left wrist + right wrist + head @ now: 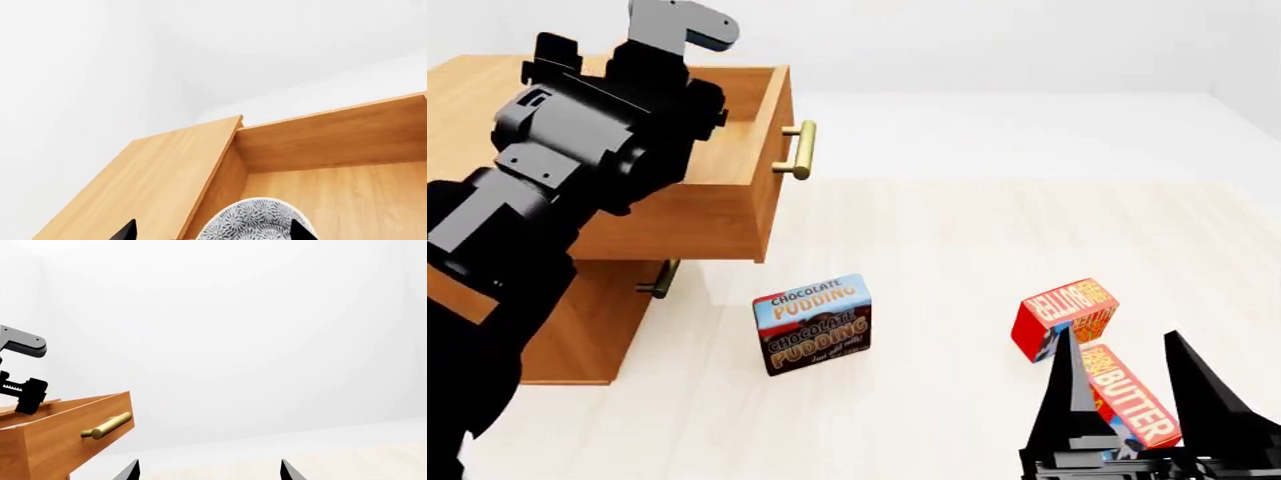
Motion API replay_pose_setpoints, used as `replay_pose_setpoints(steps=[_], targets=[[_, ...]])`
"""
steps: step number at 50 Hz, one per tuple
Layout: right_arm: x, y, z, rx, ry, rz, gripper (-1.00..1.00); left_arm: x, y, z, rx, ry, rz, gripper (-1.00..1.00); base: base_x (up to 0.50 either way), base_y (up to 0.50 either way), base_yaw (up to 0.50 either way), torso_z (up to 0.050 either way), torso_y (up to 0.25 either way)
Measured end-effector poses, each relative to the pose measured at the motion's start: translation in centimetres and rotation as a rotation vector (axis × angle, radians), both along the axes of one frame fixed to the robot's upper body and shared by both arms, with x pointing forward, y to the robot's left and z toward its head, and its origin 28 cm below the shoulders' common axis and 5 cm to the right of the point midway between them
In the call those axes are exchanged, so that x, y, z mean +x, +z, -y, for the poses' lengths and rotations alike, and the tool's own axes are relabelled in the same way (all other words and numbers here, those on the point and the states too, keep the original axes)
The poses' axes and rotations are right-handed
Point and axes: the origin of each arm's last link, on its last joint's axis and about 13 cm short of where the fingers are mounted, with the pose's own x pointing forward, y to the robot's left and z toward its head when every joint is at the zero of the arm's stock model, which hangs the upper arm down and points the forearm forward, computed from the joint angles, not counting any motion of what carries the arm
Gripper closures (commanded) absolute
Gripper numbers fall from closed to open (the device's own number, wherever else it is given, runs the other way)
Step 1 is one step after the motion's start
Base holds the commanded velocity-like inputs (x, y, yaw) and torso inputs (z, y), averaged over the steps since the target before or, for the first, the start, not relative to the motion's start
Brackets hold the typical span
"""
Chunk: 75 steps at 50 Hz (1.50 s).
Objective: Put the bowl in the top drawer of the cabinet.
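In the left wrist view the grey-and-white speckled bowl [257,220] shows inside the wooden box of the top drawer [320,145], its patterned inside towards the camera. My left gripper [213,231] is open above it. One fingertip [300,231] overlaps the bowl's edge; the other stands well apart, over the drawer's side wall. From the head, the left arm [587,130] reaches down into the pulled-out top drawer [761,170] of the cabinet [587,320] and hides the bowl. My right gripper [1134,400] hangs open and empty at the lower right.
A chocolate pudding box [814,323] stands on the floor in front of the cabinet. A red box [1065,315] and a butter box [1128,395] lie near the right gripper. The lower drawer's brass handle [665,278] shows under the open drawer.
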Motion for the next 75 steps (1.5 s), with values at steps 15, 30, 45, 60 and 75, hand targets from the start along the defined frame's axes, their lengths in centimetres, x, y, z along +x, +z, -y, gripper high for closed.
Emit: replay_pose_setpoints(steps=[15,30,45,60,75], targets=[[0.0,0.0,0.0,0.001,0.004,0.001,-1.00,-2.3,3.6,0.5,0.026,-0.062,0.119,-1.00,0.00,0.00,0.00,0.000,0.000],[0.1,0.0,-0.1,0.002,0.009,0.001,-1.00,-5.0,5.0,0.2,0.064,-0.107,0.188,-1.00,0.00,0.00,0.00,0.000,0.000],[0.1,0.0,-0.2,0.001,0.012,0.001,-1.00,-7.4,4.7,-0.1,0.062,-0.148,0.225,-1.00,0.00,0.00,0.00,0.000,0.000],[0.0,0.5,-0.3,-0.008,0.009,0.021,-1.00,-15.3,0.7,0.0,0.062,-0.306,0.354,-1.00,0.00,0.00,0.00,0.000,0.000],[-0.3,1.2,-0.7,-0.018,0.004,0.054,-1.00,-23.2,-7.5,0.1,0.155,-0.420,0.535,-1.00,0.00,0.00,0.00,0.000,0.000]])
